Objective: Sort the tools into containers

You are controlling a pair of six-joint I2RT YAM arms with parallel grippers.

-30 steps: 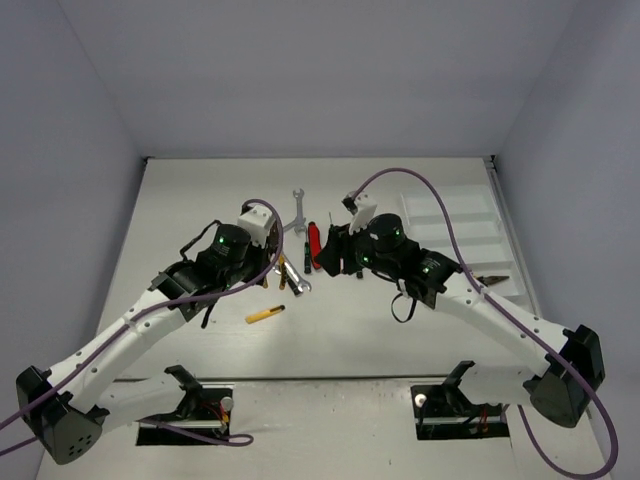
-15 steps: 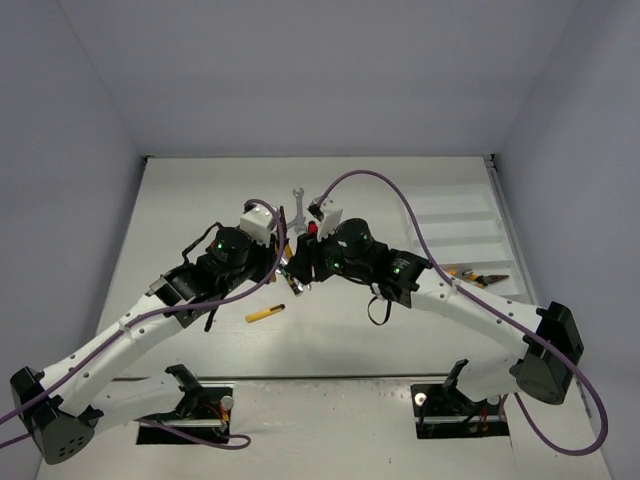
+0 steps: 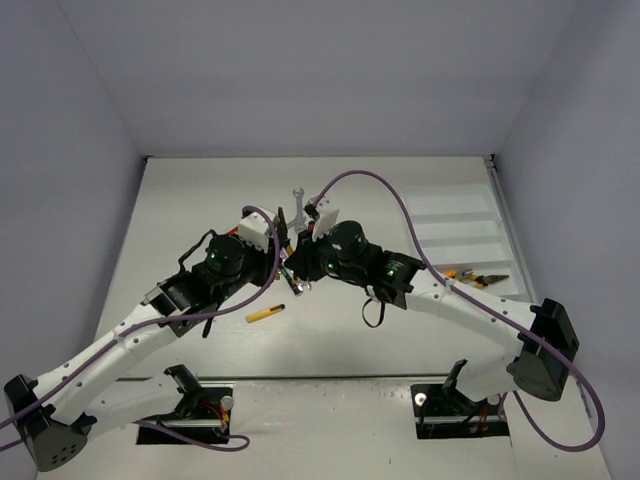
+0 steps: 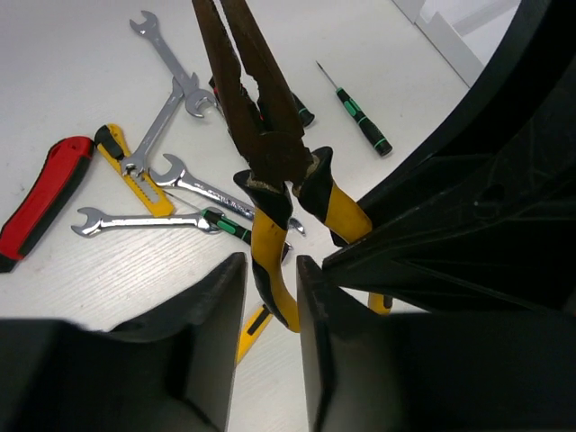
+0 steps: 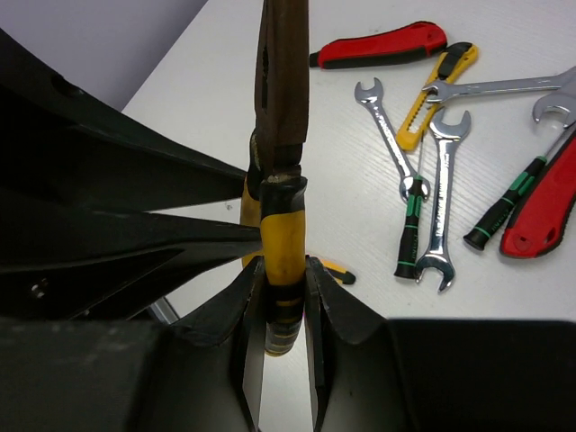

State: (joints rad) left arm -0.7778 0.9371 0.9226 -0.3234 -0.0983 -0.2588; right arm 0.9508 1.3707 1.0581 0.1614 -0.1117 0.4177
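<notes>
The white counter is carrying everything. The left arm is stretching from its near-left base up and right toward the centre. The right arm is reaching from its near-right base up and left. Their wrists are meeting face to face above the tool pile at mid-counter.

The tray is lying along the far right edge, well apart from both claws. Orange-handled pliers are resting at its near end.

Between the wrists, the held pliers, rusty-nosed with yellow-and-black handles, are hanging clear of the counter, nose pointing away from both claws. The left claw is opening around one handle. The right claw is squeezing a handle, its fingers pressing on both sides.

Under them the loose tools are lying on the counter: a red cutter, silver wrenches, a yellow cutter and a green-and-black screwdriver. A second yellow cutter is lying alone, near and left of the pile.
</notes>
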